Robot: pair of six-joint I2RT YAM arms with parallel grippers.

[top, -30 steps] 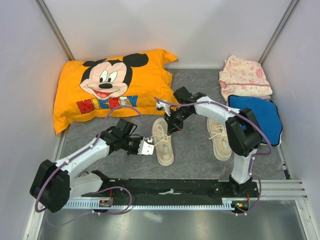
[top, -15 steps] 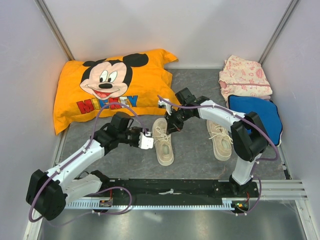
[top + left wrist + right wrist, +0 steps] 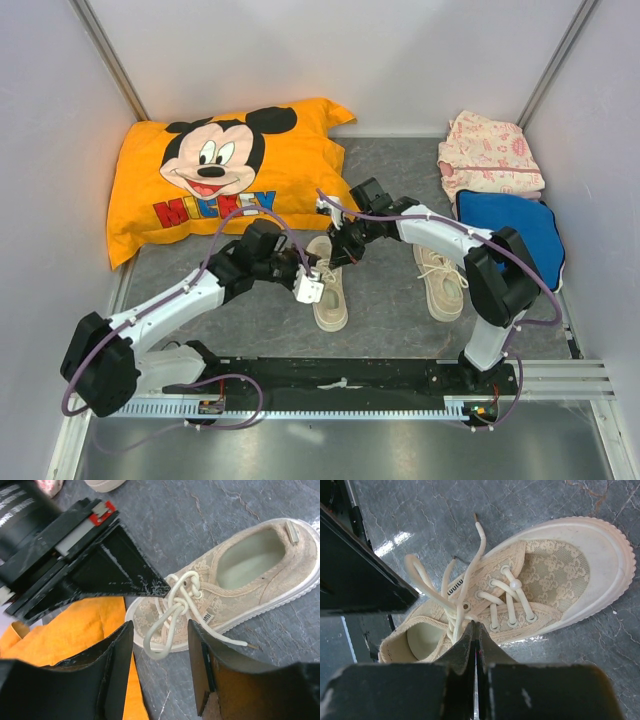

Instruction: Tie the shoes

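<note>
A cream shoe shows a lace-patterned cloth upper and a smooth, ribbed, rubbery pale sole. Its laces are round white cord. The table is dark grey, marbled, faintly glossy. The left gripper has matt black plastic fingers. The right gripper is scratched black. The pillow is printed orange cloth.

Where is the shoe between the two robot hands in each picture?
Top external: the shoe lies in the middle of the table, left of the other shoe.
Left wrist: it fills the right half, lying slantwise.
Right wrist: it runs across the centre, toe at the right.
Shared landmark: its white laces, with the shut tip of the right gripper at them.
</note>
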